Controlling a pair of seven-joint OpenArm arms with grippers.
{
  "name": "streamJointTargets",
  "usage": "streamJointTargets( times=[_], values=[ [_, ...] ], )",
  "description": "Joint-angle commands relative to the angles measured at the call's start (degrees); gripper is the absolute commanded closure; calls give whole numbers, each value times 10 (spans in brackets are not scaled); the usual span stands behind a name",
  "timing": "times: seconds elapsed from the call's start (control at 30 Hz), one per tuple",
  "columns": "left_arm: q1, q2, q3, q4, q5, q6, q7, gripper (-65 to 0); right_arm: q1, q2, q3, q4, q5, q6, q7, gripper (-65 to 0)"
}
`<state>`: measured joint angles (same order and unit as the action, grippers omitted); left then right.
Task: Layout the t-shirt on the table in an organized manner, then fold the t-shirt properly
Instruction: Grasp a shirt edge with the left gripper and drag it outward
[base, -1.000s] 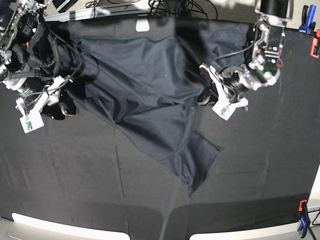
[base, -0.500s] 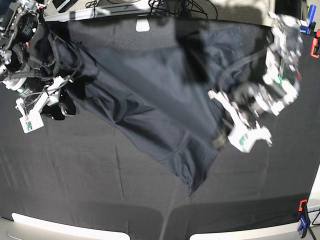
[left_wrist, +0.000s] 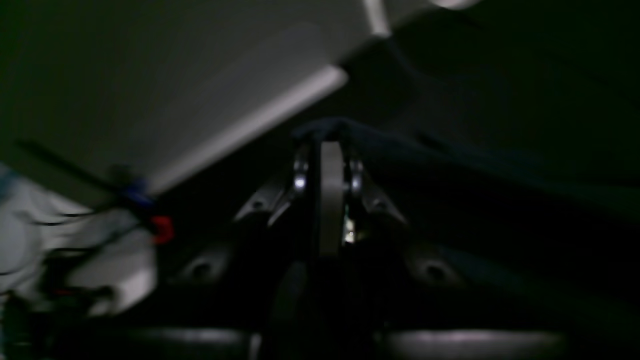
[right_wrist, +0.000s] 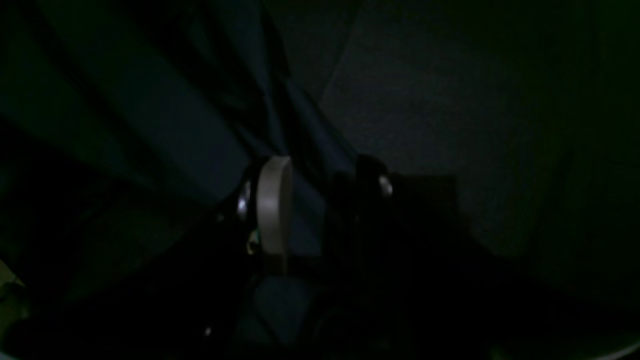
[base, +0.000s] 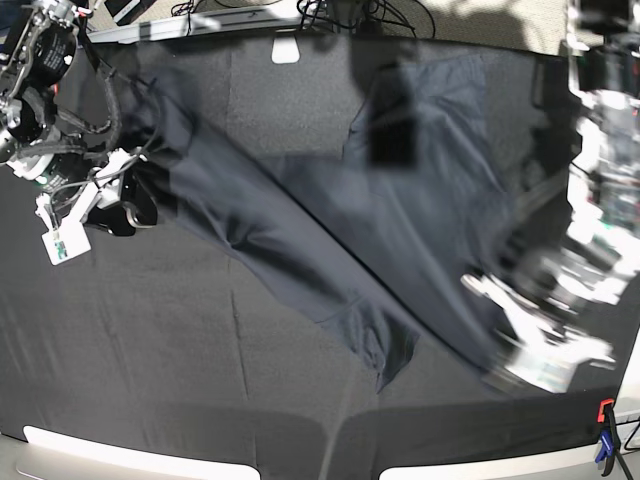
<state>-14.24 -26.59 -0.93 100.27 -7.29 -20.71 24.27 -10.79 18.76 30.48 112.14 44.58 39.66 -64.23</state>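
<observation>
The dark navy t-shirt (base: 330, 230) lies stretched slantwise across the black-clothed table (base: 200, 380), from far left to front right. My left gripper (base: 497, 368), blurred by motion at the front right, is shut on a shirt edge. In the left wrist view the closed fingers (left_wrist: 330, 165) pinch a fold of the shirt (left_wrist: 450, 165). My right gripper (base: 130, 205) is at the far left, at the shirt's other end. In the right wrist view its fingers (right_wrist: 272, 200) stand apart, empty, over the cloth of the shirt (right_wrist: 175, 125).
An orange-and-blue clamp (base: 605, 440) sits at the front right corner. The pale rim (base: 100, 450) runs along the front edge. A white label (base: 286, 50) and cables (base: 340, 15) are at the back. A white tag (base: 65, 243) hangs from the right arm.
My left gripper has swept from the table's middle right to the front right, dragging the shirt edge and spreading the cloth out. The right gripper has hardly moved.
</observation>
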Motion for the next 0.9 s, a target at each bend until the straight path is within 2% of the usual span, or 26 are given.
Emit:
streamJointTargets(
  times=[0.0,0.13,0.23,0.33,0.47,0.67,0.8,0.87],
  values=[
    [-35,-15,-12,4,-2,17,-20,0,6,8,2,9,10,3,7,-213],
    [-116,-54,-17,-33,-24,58,18,0,6,8,2,9,10,3,7,-213],
    [-138,-85,-17,-37,-84,59,49,0,6,7,2,9,10,3,14,-213],
    [-120,-103,-18,-21,-111,59,88,0,6,7,2,9,10,3,25,-213],
    [-45,-116,-24,40,-114,59,113,0,6,8,2,9,10,3,34,-213],
    [127,-115,-85,176,-115,60,139,0,6,8,2,9,10,3,37,-213],
    [251,-103,-138,232,-115,60,139,0,6,7,2,9,11,3,24,-215],
    [305,-88,-162,247,-115,60,139,0,6,8,2,9,27,3,3,-251]
  ],
)
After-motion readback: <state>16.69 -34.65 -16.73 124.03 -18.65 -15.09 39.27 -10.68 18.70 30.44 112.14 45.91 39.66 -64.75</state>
